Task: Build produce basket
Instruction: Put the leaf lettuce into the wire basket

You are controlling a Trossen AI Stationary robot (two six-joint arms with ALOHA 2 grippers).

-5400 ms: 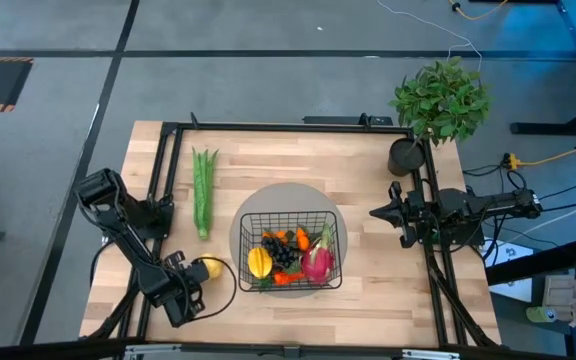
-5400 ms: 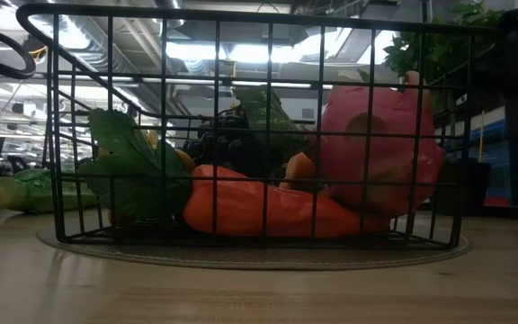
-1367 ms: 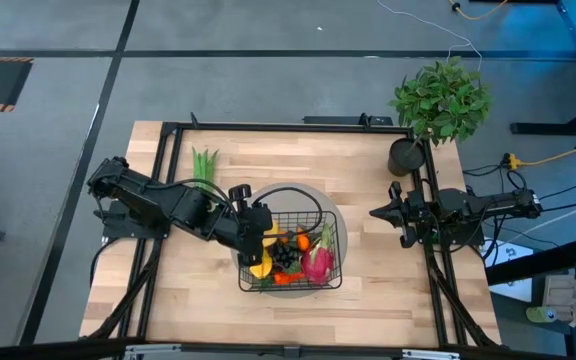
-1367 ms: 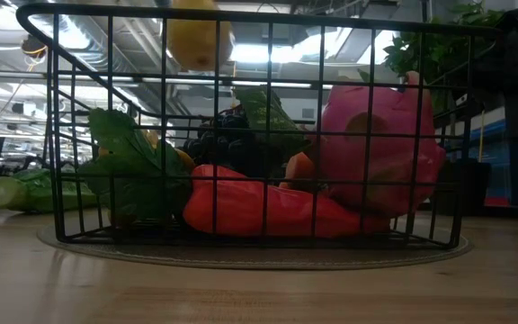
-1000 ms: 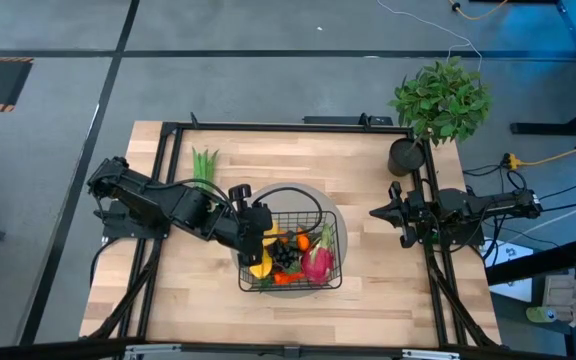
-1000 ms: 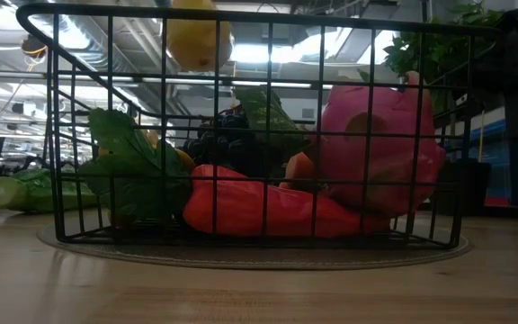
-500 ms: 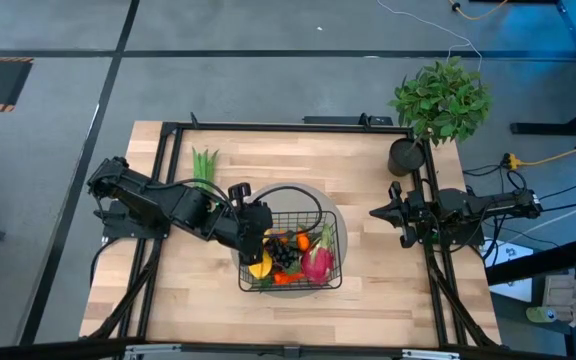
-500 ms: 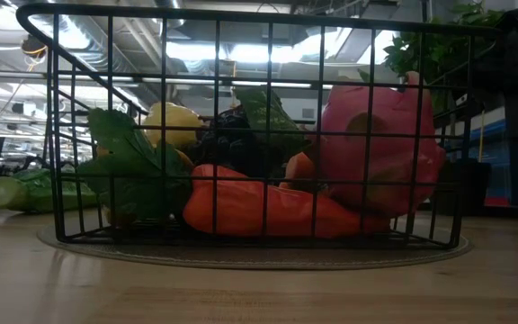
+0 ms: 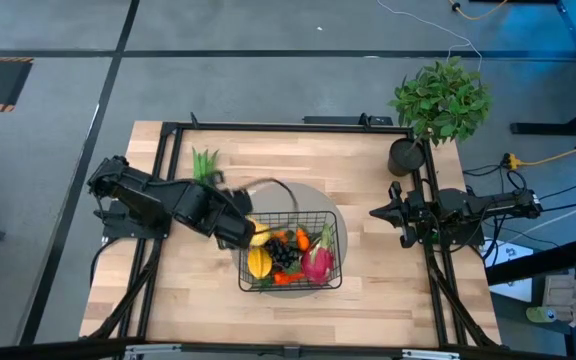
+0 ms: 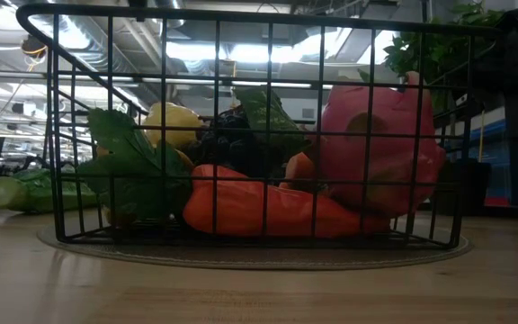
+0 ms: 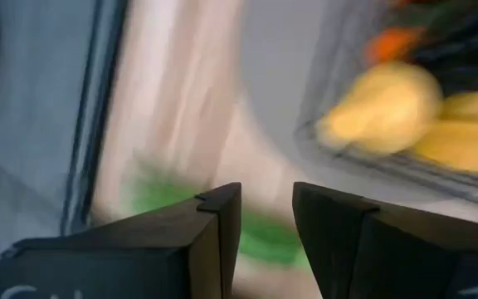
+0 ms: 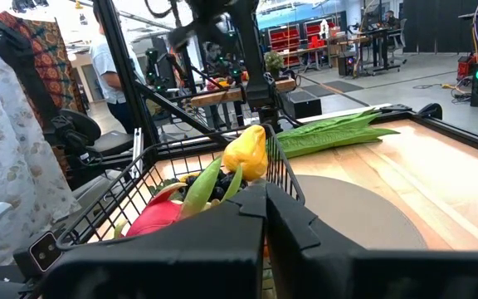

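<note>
The yellow fruit [image 9: 259, 262] has dropped into the basket [image 9: 328, 284] mid-desk. The left claw [image 9: 236, 233], released and empty, backs toward the green stalks [image 9: 204, 160], likely next. The right claw [image 9: 376, 212] waits clenched.

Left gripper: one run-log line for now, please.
left gripper: open, empty, at basket edge | yellow fruit: in basket | green stalks: on table | right gripper: shut, waiting

So the basket [image 9: 290, 250] sits mid-tabletop [image 9: 368, 290] on a round mat [image 9: 313, 196], with the fruit [image 9: 286, 255] piled inside. Stalks [image 9: 203, 158] lie off to its left, and a potted plant [image 9: 438, 105] stands at the far right corner.
</note>
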